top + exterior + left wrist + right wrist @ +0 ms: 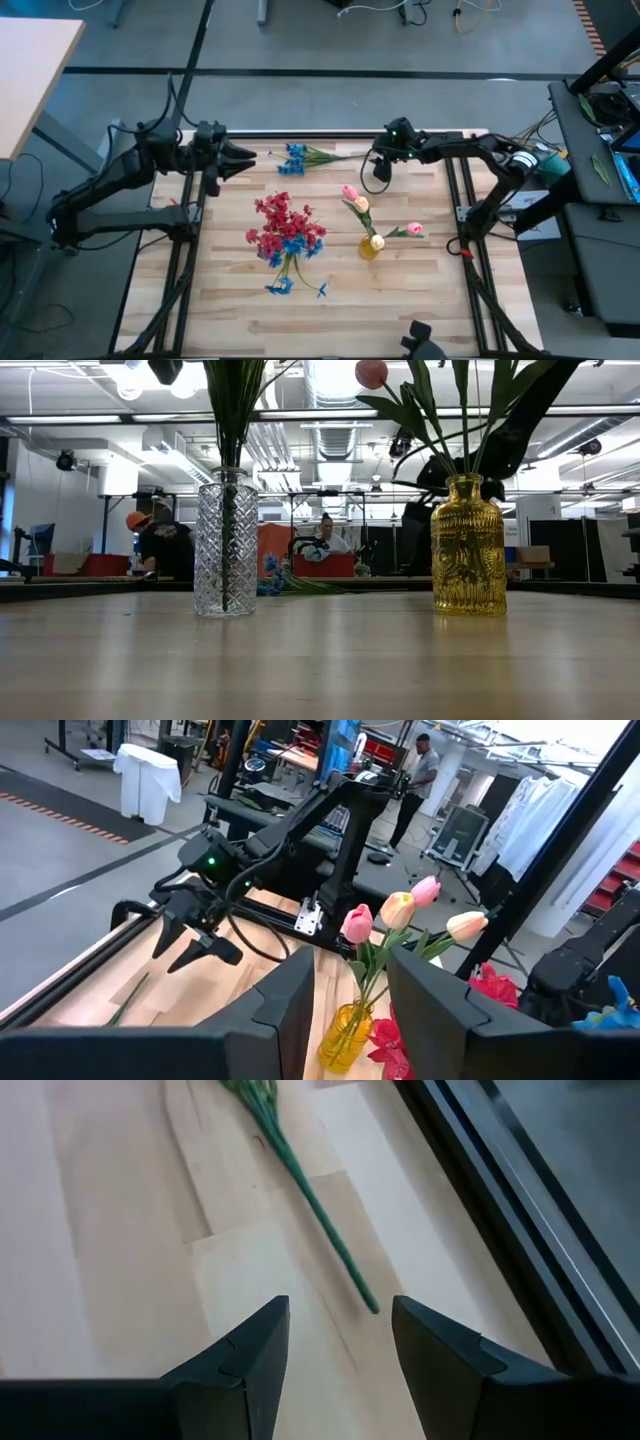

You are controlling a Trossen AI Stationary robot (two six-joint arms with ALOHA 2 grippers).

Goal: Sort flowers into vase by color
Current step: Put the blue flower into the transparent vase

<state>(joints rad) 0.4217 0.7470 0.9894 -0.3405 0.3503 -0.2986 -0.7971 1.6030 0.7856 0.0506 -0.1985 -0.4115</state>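
I'd lower my right gripper (pixel 331 1355), jaws apart and empty, squarely astride the blue flower's stem (pixel 318 1215); depth looks uncertain; left gripper (pixel 236 160) waits, apparently empty.

Two black jointed arms; looping black cables; pointed dark gripper (pixel 380 172) fingers.

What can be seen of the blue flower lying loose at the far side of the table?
The loose blue flower lies flat on the wooden table, apart from both vases. It looks artificial: a spray of small blue blossoms on a long, thin green stem. The stem's end points toward the right pincer, which hangs open just above it, not touching.
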